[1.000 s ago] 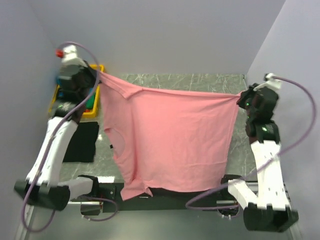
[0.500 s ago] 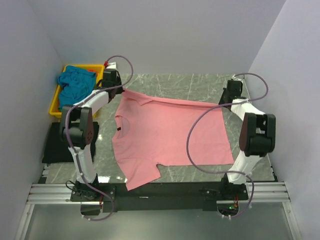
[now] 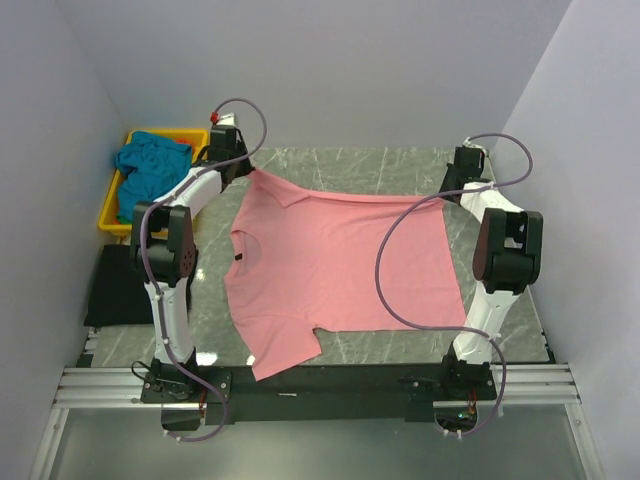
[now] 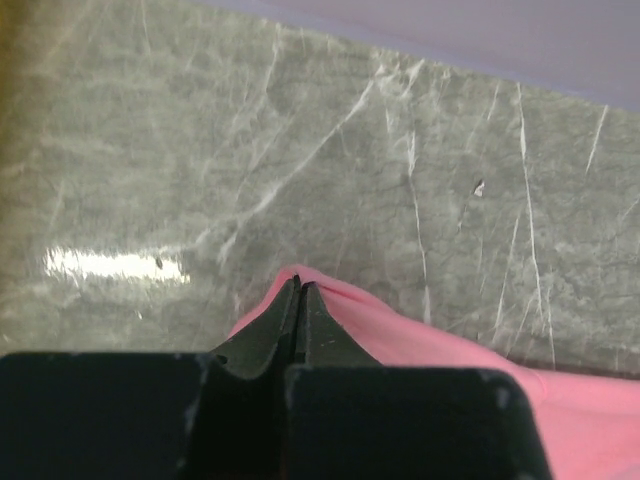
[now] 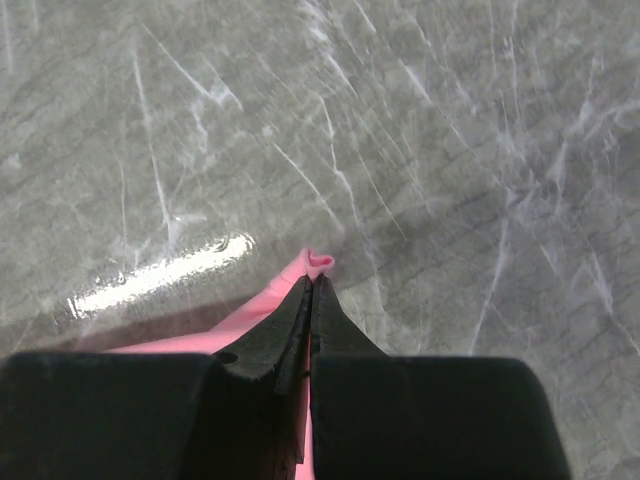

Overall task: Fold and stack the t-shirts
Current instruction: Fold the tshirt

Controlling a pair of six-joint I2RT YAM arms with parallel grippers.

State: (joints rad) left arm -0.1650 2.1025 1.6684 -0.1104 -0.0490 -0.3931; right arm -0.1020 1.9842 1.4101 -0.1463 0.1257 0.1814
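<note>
Yellow tray (image 3: 106, 216) mostly under teal t-shirt (image 3: 150, 165)

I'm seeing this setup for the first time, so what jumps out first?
A salmon pink t-shirt lies spread across the grey marbled table. The left gripper and right gripper are each shut on a far corner of it, holding that edge taut. At far left, a teal t-shirt sits crumpled in a yellow tray.
</note>
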